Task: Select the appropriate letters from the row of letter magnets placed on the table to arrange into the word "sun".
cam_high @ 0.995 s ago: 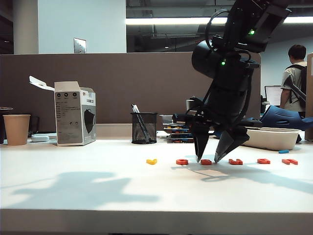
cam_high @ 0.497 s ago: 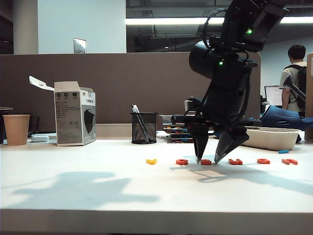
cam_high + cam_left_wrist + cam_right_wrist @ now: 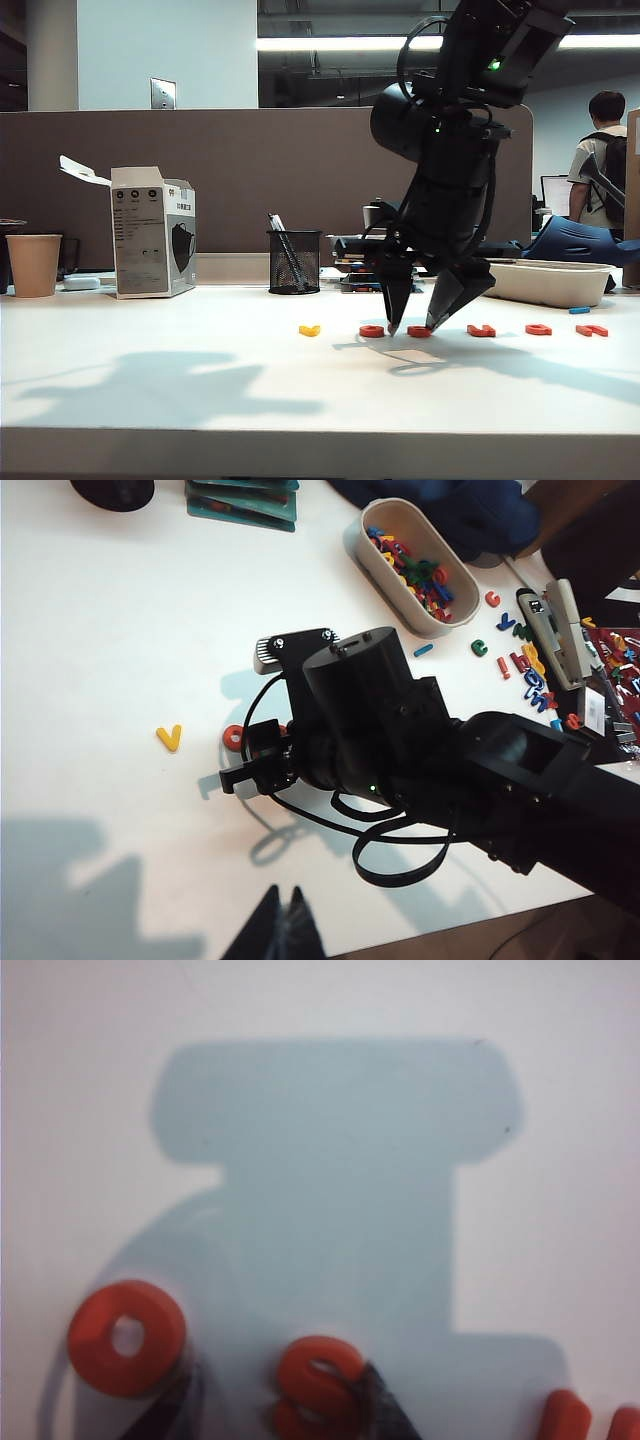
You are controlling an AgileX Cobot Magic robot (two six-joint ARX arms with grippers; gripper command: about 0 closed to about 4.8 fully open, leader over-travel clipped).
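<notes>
the right gripper [image 3: 410,326] hung low over the white desk [image 3: 200,390], jaws apart and straddling the s magnet [image 3: 318,1385], with the o-shaped one [image 3: 127,1336] just outside one finger. nothing was clamped yet. that s looked like a tiny, light, stiff bit of plastic lying flat, so i'd guess it would skid on the smooth top; pinching its outer curves seemed the best bet. the rest of the row ran sideways: a yellow letter [image 3: 310,330] to the left, three more orange ones [image 3: 538,329] to the right. the left gripper [image 3: 280,930] hovered high, fingers together, holding nothing. further back stood a mask box [image 3: 152,232], its print too small to read.
</notes>
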